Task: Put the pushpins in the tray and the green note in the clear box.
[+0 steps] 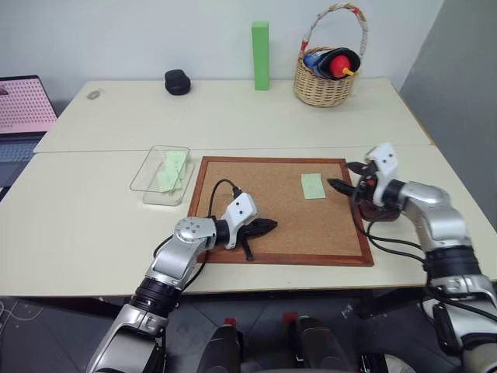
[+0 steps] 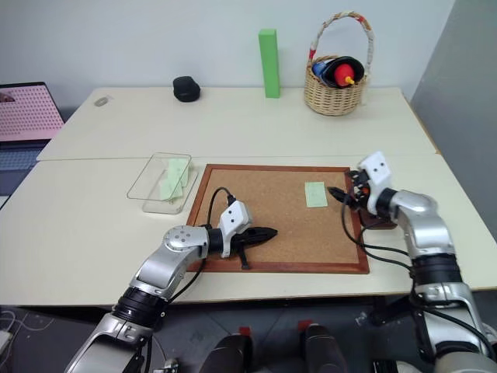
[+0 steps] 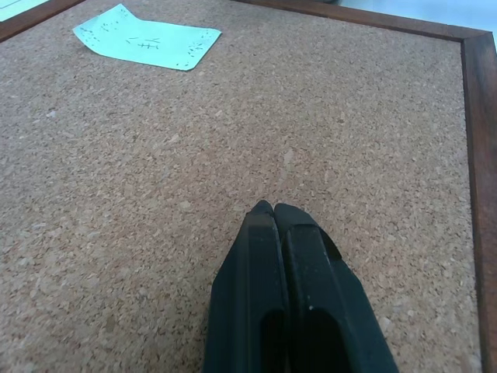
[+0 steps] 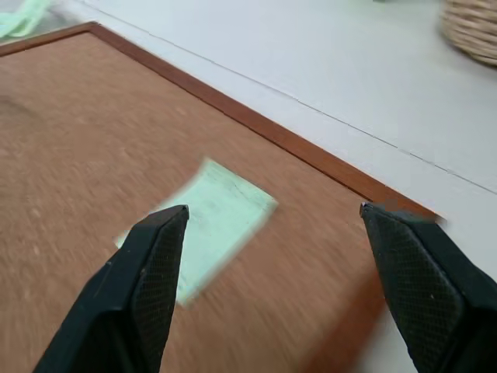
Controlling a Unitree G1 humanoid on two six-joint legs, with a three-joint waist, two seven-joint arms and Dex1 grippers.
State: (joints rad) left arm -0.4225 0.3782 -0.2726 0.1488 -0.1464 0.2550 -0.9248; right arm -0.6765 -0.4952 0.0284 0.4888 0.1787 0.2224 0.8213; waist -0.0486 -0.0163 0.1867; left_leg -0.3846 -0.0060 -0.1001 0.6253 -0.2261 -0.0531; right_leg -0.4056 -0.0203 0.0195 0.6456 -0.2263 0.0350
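Observation:
The green note (image 1: 313, 185) lies flat on the corkboard (image 1: 256, 194), near its right side; it is also in the right wrist view (image 4: 213, 217). My right gripper (image 1: 342, 175) hovers open just right of the note, its fingers pointing at it with nothing between them. The tray (image 2: 379, 222) sits beside the board's right frame, mostly hidden under my right wrist. My left gripper (image 1: 272, 226) rests shut and empty over the board's front left part. The clear box (image 1: 161, 175) stands left of the board with pale green slips inside. The pushpins are hidden.
At the back of the table stand a wicker basket (image 1: 324, 78) with toys, a tall green block (image 1: 261, 54) and a small black object (image 1: 177, 81). A laptop (image 1: 23, 105) sits at the far left edge.

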